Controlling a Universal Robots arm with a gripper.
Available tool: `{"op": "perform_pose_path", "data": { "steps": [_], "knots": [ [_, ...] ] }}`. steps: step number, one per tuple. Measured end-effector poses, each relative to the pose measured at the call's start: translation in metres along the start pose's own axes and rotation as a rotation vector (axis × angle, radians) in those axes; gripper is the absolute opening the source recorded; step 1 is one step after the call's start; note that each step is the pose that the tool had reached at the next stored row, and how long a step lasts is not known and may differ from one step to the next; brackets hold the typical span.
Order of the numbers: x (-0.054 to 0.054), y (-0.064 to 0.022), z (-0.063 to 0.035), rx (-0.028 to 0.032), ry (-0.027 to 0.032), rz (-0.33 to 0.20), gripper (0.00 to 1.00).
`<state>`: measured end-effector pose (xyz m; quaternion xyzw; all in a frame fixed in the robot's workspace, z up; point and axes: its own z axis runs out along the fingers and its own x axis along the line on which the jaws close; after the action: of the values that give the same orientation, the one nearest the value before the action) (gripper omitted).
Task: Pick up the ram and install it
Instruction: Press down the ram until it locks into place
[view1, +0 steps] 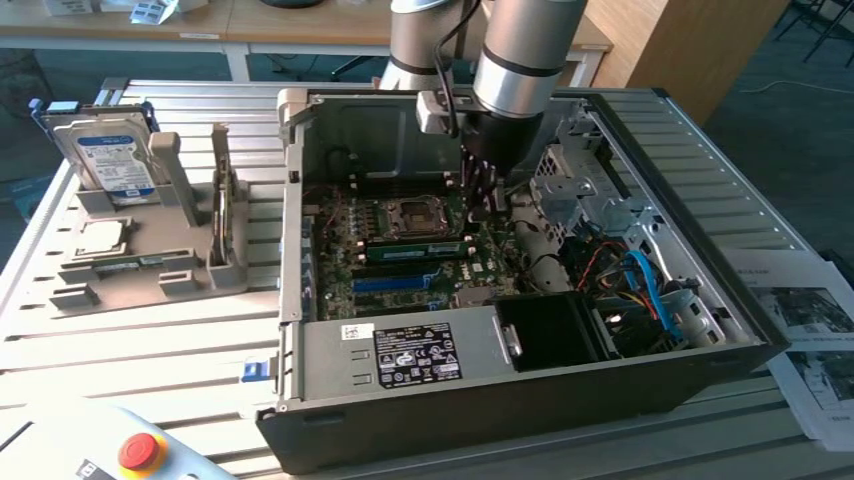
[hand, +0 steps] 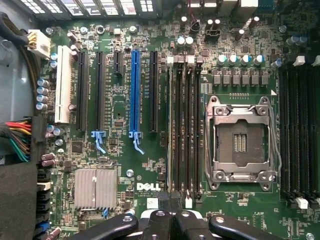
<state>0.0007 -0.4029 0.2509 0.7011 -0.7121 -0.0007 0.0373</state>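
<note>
Wrist view: ram (hand: 171, 130) seen edge-on as a thin pale line, standing in a memory slot beside the empty processor socket (hand: 242, 142); green face hidden at this angle. Exterior view: ram (view1: 414, 248) as a long green strip, level, among the slots inside the computer case (view1: 287, 230). Gripper (hand: 172, 220) fingers pressed together, just over one end of the ram; contact unclear. Black slots close on both sides; metal drive cage (view1: 587, 190) near the arm; open room above.

Jaws' tips in view above the board
</note>
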Motion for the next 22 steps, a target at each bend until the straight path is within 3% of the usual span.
{"op": "perform_pose_path", "data": {
  "steps": [8, 17, 22],
  "knots": [
    [0.000, -0.0033, 0.0000, 0.0000, -0.0002, 0.000, 0.10],
    [0.000, -0.0031, 0.0085, -0.0001, 0.0022, 0.000, 0.10],
    [-0.001, -0.0028, 0.0142, 0.0001, 0.0087, 0.001, 0.10]
  ]
}}
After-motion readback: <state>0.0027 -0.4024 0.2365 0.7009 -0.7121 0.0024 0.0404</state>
